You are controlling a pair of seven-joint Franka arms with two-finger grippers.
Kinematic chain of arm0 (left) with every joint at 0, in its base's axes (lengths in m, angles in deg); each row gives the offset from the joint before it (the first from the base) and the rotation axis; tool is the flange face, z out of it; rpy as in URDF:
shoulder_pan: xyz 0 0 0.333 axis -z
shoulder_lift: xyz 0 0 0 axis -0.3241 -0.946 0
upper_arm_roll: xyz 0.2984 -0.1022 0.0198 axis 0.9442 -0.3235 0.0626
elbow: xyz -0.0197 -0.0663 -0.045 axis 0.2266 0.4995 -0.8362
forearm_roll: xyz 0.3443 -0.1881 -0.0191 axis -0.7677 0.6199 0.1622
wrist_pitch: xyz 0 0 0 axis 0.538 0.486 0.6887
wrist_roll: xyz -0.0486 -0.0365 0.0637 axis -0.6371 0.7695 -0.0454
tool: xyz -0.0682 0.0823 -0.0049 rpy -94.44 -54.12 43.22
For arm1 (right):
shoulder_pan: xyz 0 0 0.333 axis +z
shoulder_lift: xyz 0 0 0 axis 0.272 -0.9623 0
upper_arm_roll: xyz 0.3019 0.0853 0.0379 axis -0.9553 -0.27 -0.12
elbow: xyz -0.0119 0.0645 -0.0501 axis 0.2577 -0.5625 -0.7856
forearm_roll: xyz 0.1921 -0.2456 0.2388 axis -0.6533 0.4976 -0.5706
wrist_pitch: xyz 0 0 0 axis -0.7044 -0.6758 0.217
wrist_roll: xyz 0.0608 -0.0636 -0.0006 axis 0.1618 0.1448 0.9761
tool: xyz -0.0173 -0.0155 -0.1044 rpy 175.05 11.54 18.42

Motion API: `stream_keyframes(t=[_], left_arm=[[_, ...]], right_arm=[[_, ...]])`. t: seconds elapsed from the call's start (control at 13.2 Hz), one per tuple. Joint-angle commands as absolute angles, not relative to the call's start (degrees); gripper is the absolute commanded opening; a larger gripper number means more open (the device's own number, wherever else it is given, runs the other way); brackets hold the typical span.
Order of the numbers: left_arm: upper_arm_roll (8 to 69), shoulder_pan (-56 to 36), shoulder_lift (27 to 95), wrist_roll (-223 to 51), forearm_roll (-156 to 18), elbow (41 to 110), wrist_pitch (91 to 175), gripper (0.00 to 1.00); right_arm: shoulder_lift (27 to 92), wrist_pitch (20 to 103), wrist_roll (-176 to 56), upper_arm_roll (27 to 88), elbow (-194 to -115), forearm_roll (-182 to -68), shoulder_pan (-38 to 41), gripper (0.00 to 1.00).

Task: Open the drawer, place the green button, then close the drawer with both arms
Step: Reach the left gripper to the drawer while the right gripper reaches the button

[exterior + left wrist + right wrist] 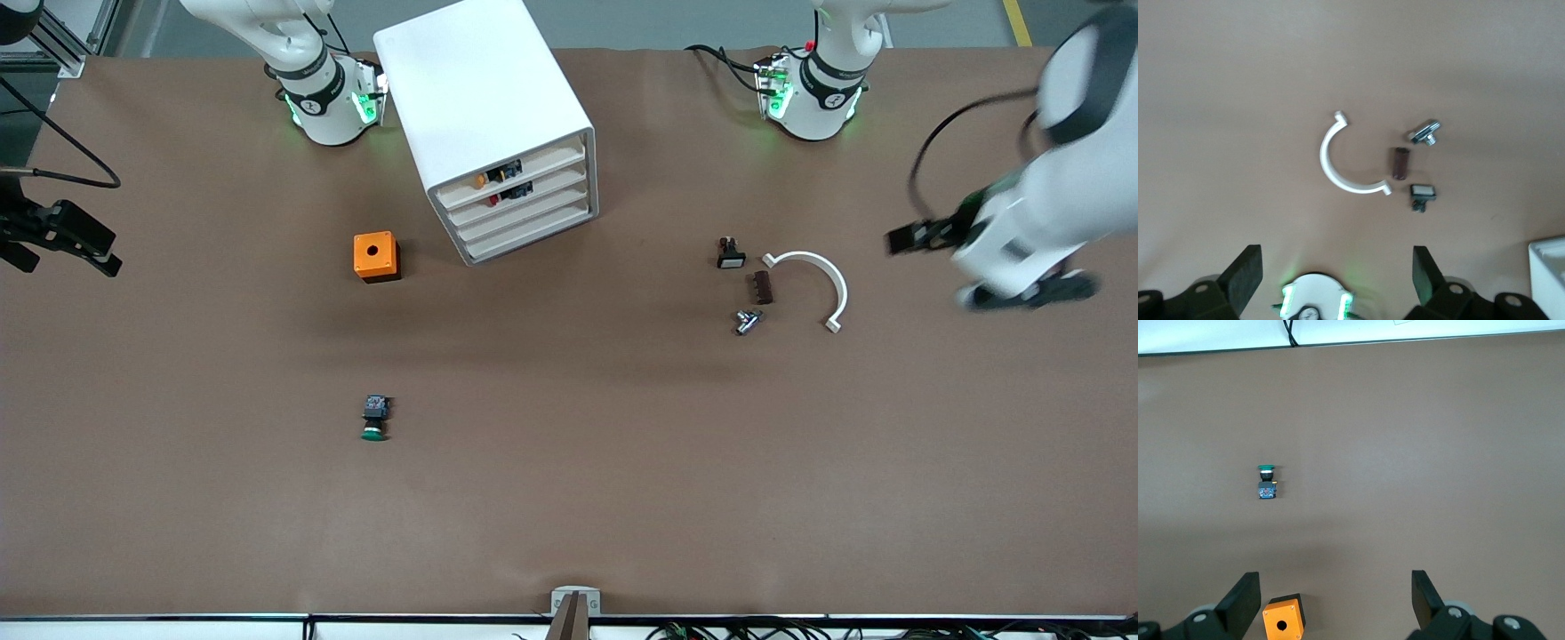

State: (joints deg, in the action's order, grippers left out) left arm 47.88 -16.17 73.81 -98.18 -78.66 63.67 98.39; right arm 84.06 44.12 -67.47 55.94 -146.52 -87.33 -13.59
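Our left gripper (1331,280) and right gripper (1331,600) both hang spread and empty above the surface (569,498). The button (375,418) lies nearer the camera than the shut drawer (530,224). It's likely light and rigid; we'd pinch its black body.

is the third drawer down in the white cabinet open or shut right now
Shut. The third drawer sits flush with the other drawer fronts of the cabinet, nothing pulled out toward the table.

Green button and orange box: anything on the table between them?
Nothing. In the front view, only bare brown table separates the green button from the orange box; the right wrist view shows the same gap bare.
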Motion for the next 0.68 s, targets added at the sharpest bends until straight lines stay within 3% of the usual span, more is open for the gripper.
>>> stream_keyframes(t=[0.0, 0.6], left_arm=[[47.4, -12.2, 65.0, -107.5, -77.8, 59.7, 101.0, 0.99], [47.5, -3.0, 49.6, -137.1, -69.4, 57.5, 113.3, 1.00]], right_arm=[[83.6, 42.2, -66.5, 55.1, -145.5, -87.2, -14.9, 1.00], [74.9, 44.8, -66.6, 54.6, -146.5, -87.2, -14.3, 1.00]])
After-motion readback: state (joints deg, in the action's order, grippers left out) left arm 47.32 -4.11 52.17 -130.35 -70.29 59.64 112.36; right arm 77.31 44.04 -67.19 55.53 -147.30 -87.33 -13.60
